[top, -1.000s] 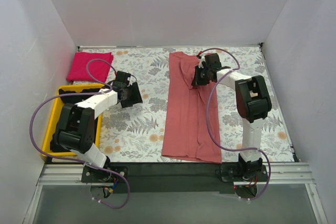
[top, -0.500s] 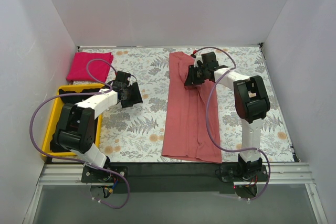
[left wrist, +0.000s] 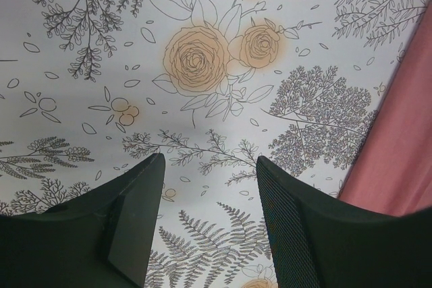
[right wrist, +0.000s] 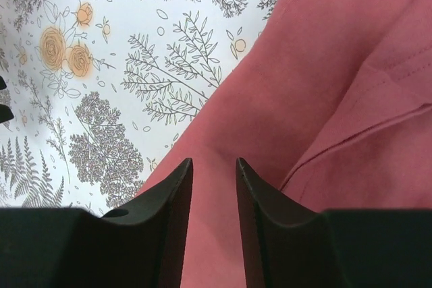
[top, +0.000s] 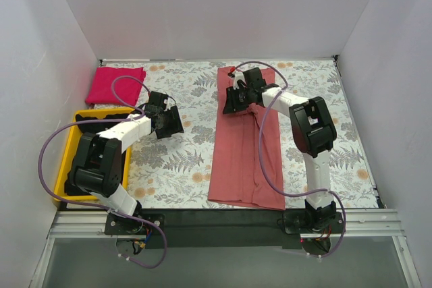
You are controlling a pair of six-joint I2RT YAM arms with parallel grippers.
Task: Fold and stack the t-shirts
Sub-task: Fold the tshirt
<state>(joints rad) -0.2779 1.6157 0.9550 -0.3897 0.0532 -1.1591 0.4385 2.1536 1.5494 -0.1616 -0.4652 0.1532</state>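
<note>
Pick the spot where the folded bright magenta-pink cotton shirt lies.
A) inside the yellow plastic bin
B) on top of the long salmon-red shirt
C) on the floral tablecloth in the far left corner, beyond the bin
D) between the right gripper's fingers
C: the magenta-pink shirt lies flat on the floral tablecloth in the far left corner, beyond the yellow bin and well apart from the salmon-red shirt.

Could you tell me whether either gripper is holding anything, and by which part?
Nothing is held. The right gripper is open above the salmon-red t-shirt, no cloth in its jaws; the left gripper is open over the floral tablecloth.
</note>
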